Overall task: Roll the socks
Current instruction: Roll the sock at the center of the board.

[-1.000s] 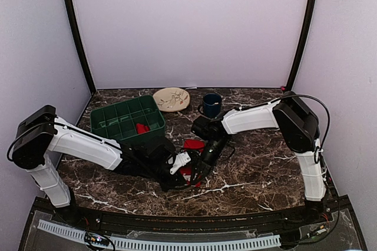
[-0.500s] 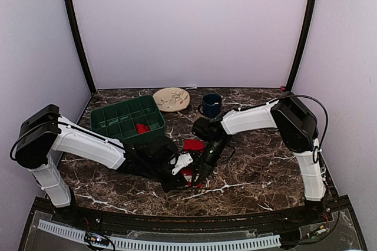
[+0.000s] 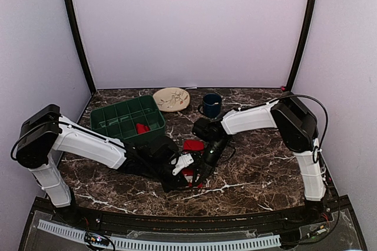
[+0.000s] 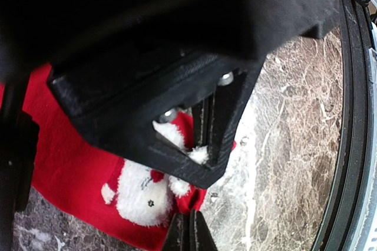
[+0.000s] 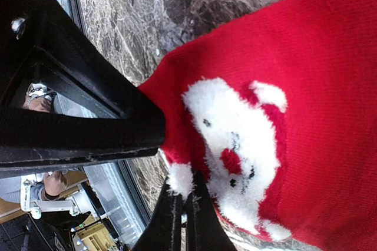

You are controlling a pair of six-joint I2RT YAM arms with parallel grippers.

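Observation:
One red sock (image 3: 192,144) lies flat on the marble table between my two grippers; its white fluffy Santa face (image 4: 141,195) shows in both wrist views. My left gripper (image 3: 187,175) is shut on the sock's near edge, its fingertips (image 4: 184,234) pressed together over red fabric. My right gripper (image 3: 199,174) is shut on the same sock (image 5: 318,74), pinching a white tuft at its corner (image 5: 179,180). The two grippers sit almost touching; the right gripper's black body fills the top of the left wrist view. A second sock (image 3: 141,127), a small red bundle, rests in the green bin.
The green compartment bin (image 3: 118,118) stands at the back left. A cream plate (image 3: 171,99) and a dark blue mug (image 3: 211,105) sit near the back wall. The table's black front rail (image 4: 353,145) runs close to the grippers.
The left gripper's jaws have closed onto the sock's edge and it has shifted slightly right, toward the right gripper. The right gripper stays shut on the sock.

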